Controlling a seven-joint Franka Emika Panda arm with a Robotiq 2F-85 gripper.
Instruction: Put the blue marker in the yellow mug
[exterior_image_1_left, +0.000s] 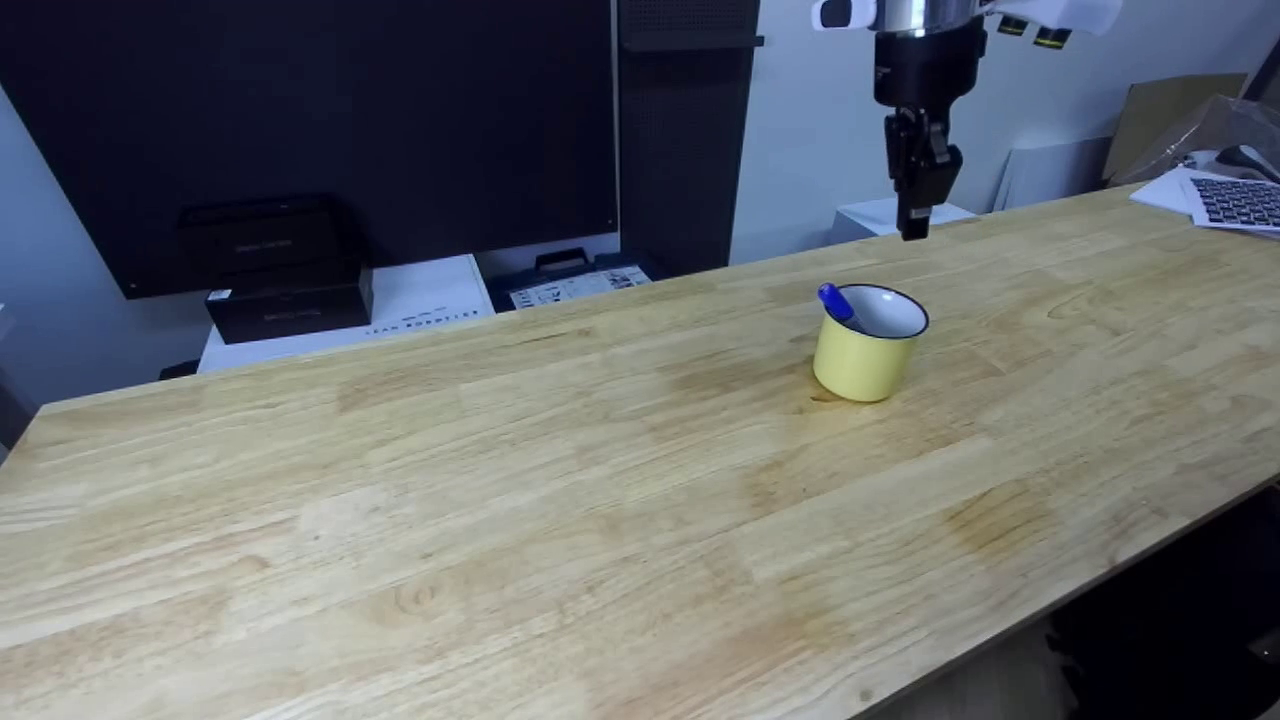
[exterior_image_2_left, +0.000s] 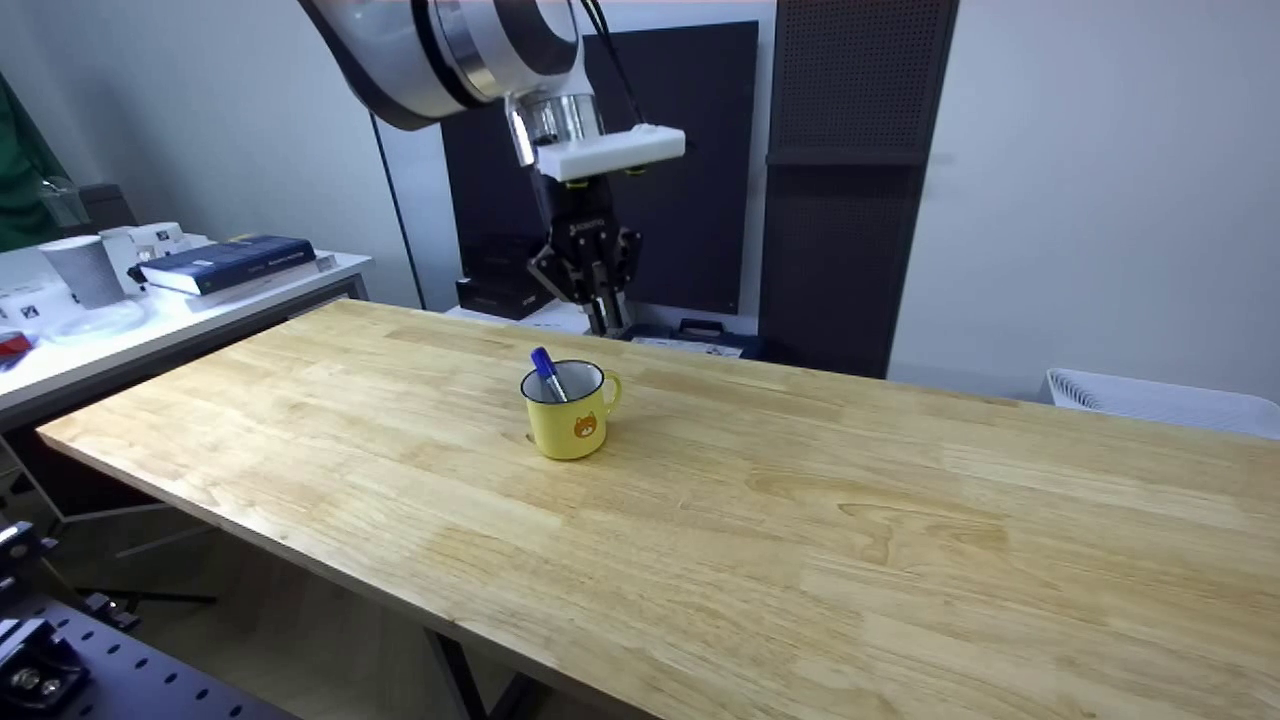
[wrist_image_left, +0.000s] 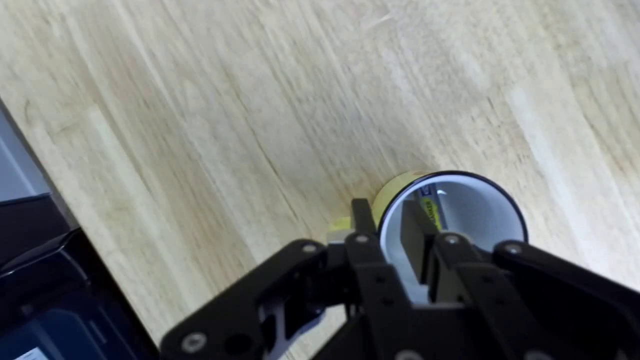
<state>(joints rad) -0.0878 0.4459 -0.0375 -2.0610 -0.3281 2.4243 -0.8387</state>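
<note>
The yellow mug stands upright on the wooden table in both exterior views and shows its bear picture and handle in an exterior view. The blue marker stands tilted inside it, its blue end sticking out over the dark rim; it also shows in an exterior view. In the wrist view the marker lies against the inner wall of the mug, partly hidden behind a finger. My gripper, also in an exterior view, hangs above the mug, apart from it. Its fingers are partly open with nothing between them.
The wooden table carries a keyboard and papers at its far right end. Black boxes and a white box lie behind the table. A side table holds a blue book and a grey cup.
</note>
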